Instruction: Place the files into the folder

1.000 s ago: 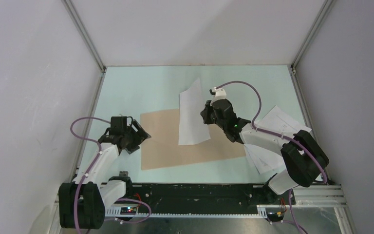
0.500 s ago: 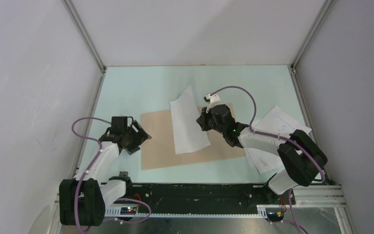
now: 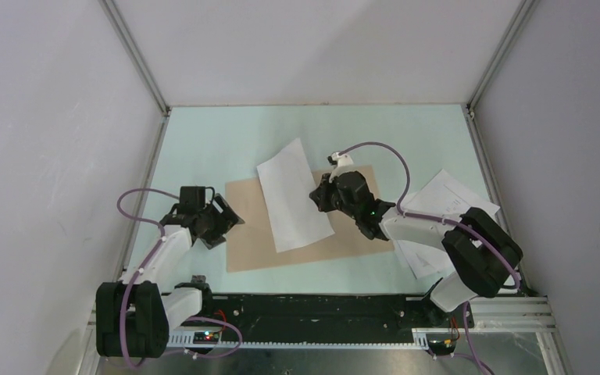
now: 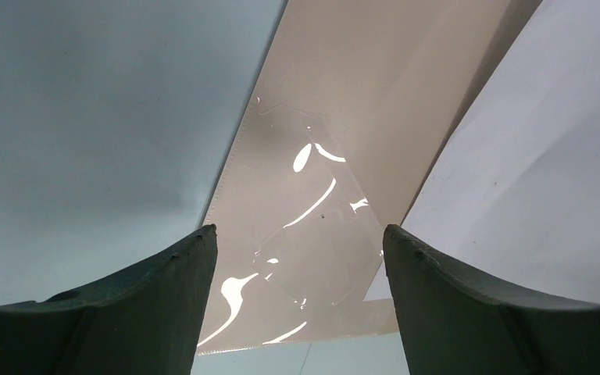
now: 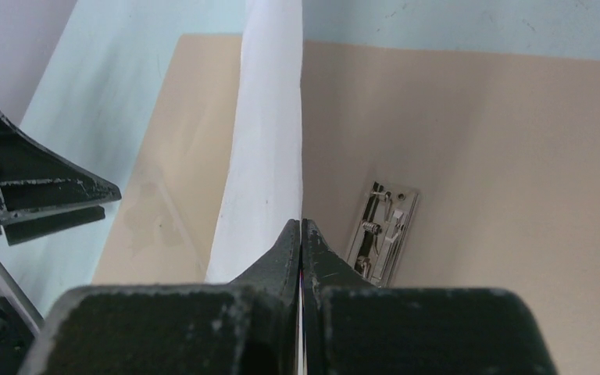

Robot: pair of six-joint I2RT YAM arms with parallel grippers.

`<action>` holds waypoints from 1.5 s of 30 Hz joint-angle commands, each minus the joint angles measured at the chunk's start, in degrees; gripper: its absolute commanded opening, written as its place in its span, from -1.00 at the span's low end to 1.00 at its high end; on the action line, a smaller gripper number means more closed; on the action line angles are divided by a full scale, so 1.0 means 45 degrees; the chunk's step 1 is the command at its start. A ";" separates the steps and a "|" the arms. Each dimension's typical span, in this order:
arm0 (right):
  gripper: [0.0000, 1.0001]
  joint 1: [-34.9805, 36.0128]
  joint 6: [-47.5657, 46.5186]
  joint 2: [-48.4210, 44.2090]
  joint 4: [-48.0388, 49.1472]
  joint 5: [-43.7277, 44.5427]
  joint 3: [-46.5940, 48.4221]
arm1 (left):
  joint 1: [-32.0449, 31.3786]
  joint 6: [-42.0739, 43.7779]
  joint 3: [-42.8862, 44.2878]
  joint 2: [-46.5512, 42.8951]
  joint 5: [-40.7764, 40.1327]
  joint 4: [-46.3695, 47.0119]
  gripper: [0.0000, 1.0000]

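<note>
The tan folder point(image 3: 250, 234) lies open and flat on the table. My right gripper point(image 3: 320, 197) is shut on the edge of a white sheet point(image 3: 291, 195) and holds it tilted over the folder's middle. In the right wrist view the sheet point(image 5: 269, 141) runs up from the shut jaws, with the metal spine clip point(image 5: 381, 232) just to the right. My left gripper point(image 3: 223, 223) is open and empty at the folder's left edge. In the left wrist view the folder's glossy inner pocket point(image 4: 305, 211) lies between the fingers and the sheet point(image 4: 531, 156) is at the right.
More white sheets point(image 3: 441, 203) lie stacked at the right edge of the table, partly under the right arm. Grey walls enclose the pale green table point(image 3: 226, 141) on three sides.
My right gripper has moved left and lower with the sheet, which has swung from nearly upright to lying flatter over the folder's left leaf. The left gripper has barely moved.
</note>
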 commanded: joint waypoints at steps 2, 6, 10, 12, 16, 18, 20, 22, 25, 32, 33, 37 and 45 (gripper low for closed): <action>-1.00 0.0082 0.1799 0.0532 0.0569 0.0822 0.0099 | 0.0129 0.0236 -0.0216 0.0092 -0.0005 0.0059 0.68; -1.00 0.0109 0.2132 0.0863 0.0561 0.0724 0.0266 | 0.0129 0.0171 -0.0334 0.0104 -0.0147 0.0061 0.71; -1.00 0.0125 0.2511 0.1118 0.0542 0.0655 0.0317 | 0.0129 -0.0228 -0.0598 -0.0059 -0.0607 0.0040 0.83; -1.00 0.0141 0.2557 0.1191 0.0535 0.0627 0.0319 | 0.0129 -0.0452 -0.0730 -0.0110 -0.0744 0.0052 0.89; -1.00 0.0147 0.2553 0.1331 0.0597 0.0468 0.0314 | 0.0129 -0.0620 -0.0867 -0.0203 -0.0901 0.0054 0.97; -1.00 0.0131 0.2521 0.1497 0.0725 0.0279 0.0318 | 0.0129 -0.0623 -0.0844 -0.0133 -0.0795 0.0059 0.99; -1.00 0.0144 0.2512 0.1626 0.0920 0.0131 0.0319 | 0.0109 -0.0653 -0.0802 -0.0033 -0.0752 0.0084 0.99; -1.00 0.0192 0.2535 0.1757 0.0966 -0.0020 0.0355 | 0.0026 -0.0698 -0.0748 0.0035 -0.0771 0.0099 0.99; -1.00 0.0324 0.2458 0.1903 0.0923 -0.0054 0.0391 | -0.0094 -0.0744 -0.0703 0.0137 -0.0759 0.0118 0.99; -1.00 0.0759 0.2428 0.2215 0.0588 0.0279 0.0804 | -0.0272 -0.0889 -0.0699 0.0284 -0.0669 0.0282 0.99; -1.00 0.0824 0.2445 0.2276 0.0554 0.0347 0.0854 | -0.0287 -0.0896 -0.0707 0.0277 -0.0671 0.0297 0.99; -1.00 0.0973 0.2736 0.2601 0.0143 0.0868 0.1227 | -0.0325 -0.0921 -0.0738 0.0299 -0.0681 0.0295 0.99; -1.00 0.1031 0.3281 0.3126 -0.0541 0.1718 0.1955 | -0.0376 -0.1046 -0.0787 0.0183 -0.0658 0.0303 0.99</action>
